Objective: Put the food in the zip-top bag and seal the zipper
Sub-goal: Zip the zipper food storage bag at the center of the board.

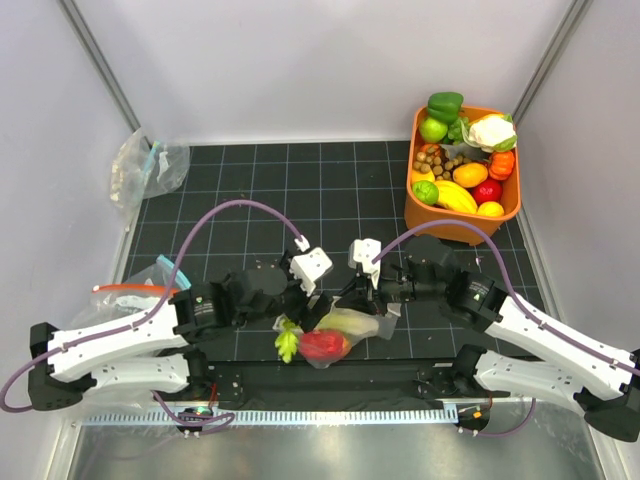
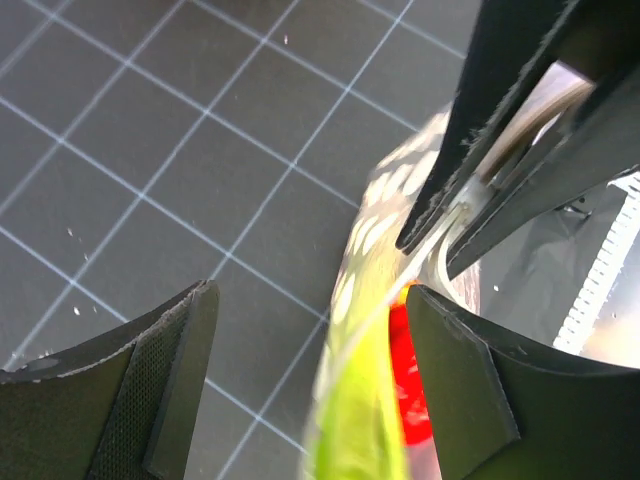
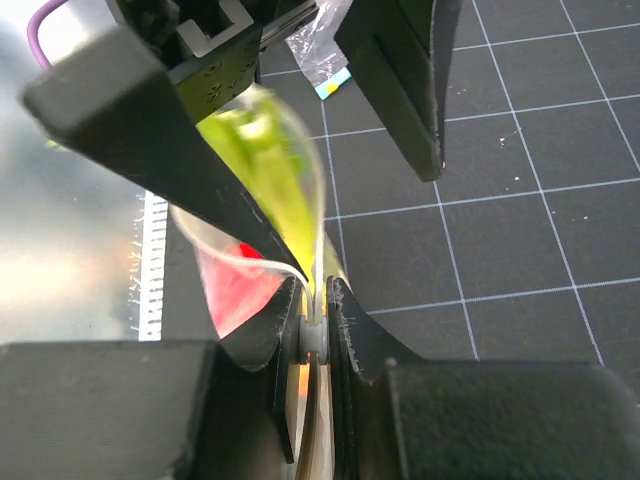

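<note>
a: where's the dotted zip-top bag (image 1: 350,328)?

b: held up in the air by the right gripper, left of the orange bin (image 1: 462,215) and nearer the arm bases than it. celery stalk (image 2: 355,420) and a red toy vegetable (image 1: 323,346) show through the plastic, so loading looks done. can't pick out a second red piece.

a: fingers?

b: right gripper (image 3: 318,300): fingers pinched tight on the zipper (image 3: 321,250) at the bag's mouth edge. left gripper (image 2: 310,330): fingers spread wide either side of the bag, not closed on it.

a: sealed?

b: doubt it. beyond the pinch the mouth seems to bow apart in the right wrist view. my read: pressing along the strip is what's left.
</note>
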Tool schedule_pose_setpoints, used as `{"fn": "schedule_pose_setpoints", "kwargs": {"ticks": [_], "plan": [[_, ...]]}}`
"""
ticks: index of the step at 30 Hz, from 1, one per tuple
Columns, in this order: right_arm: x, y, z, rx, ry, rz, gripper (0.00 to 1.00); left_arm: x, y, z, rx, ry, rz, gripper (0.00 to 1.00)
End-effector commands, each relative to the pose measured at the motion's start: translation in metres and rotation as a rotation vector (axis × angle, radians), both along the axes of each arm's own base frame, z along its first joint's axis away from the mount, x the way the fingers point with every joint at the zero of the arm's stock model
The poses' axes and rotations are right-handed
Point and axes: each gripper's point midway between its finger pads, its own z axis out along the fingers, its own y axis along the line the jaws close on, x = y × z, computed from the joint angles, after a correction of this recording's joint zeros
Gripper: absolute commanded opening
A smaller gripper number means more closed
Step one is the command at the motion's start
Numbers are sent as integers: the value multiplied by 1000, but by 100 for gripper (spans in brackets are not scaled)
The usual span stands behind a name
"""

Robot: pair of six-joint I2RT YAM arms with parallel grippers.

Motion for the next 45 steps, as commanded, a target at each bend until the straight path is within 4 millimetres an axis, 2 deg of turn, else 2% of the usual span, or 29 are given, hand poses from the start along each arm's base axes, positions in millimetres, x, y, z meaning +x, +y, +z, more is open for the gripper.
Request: {"fn": "schedule_pose_setpoints", "kwargs": {"ticks": [1, 5, 7, 10, 13, 16, 17, 19, 20, 22, 24, 25, 26, 27, 29, 33, 34, 36, 39, 43, 44, 45], "plan": [[1, 5, 18, 58, -28, 8, 4, 1, -11, 27, -97, -96, -66, 80], [1, 7, 15, 46, -18, 18, 4, 1, 2, 46, -202, -128, -34, 79], [2, 8, 15, 43, -17, 18, 4, -10, 7, 57, -270, -132, -74, 77], [1, 9, 15, 44, -15, 22, 4, -20, 10, 70, -349, -131, -114, 83], [1, 9, 16, 47, -16, 25, 4, -22, 8, 66, -339, -127, -124, 89], [0, 9, 15, 47, -12, 30, 4, -19, -2, 53, -281, -113, -135, 92], [0, 9, 16, 50, -13, 30, 4, -19, -9, 42, -239, -93, -150, 93], [0, 9, 17, 50, -13, 30, 4, -19, -16, 39, -214, -80, -169, 93], [0, 9, 17, 52, -14, 28, 4, -20, -21, 30, -178, -62, -179, 91], [-1, 9, 18, 53, -14, 30, 4, -18, -23, 28, -157, -56, -175, 84], [0, 8, 19, 55, -15, 26, 4, -15, -22, 21, -129, -51, -157, 66], [-1, 8, 18, 55, -13, 27, 4, -14, -21, 20, -124, -53, -152, 57], [-1, 8, 19, 56, -13, 27, 4, -13, -20, 20, -126, -56, -144, 35], [-1, 8, 19, 56, -12, 27, 5, -12, -18, 19, -126, -58, -137, 21], [-1, 7, 18, 55, -10, 25, 8, -9, -12, 22, -142, -74, -110, 1], [-1, 8, 12, 25, 6, 30, 40, -8, -2, 31, -192, -99, -87, 0], [-1, 8, 10, 17, 10, 33, 44, -8, 1, 38, -218, -109, -81, 0], [-2, 10, 7, 0, 21, 42, 48, -10, 4, 36, -226, -113, -81, 1], [4, 10, 1, -24, 21, 21, 49, -11, 9, 38, -245, -117, -77, 1], [4, 8, 5, -13, 8, 13, 48, -11, 9, 34, -236, -110, -77, 1], [4, 8, 6, -9, 6, 14, 37, -11, 8, 32, -227, -107, -76, 0], [3, 7, 6, -5, 4, 14, 33, -10, 7, 31, -223, -107, -76, 1]]}}
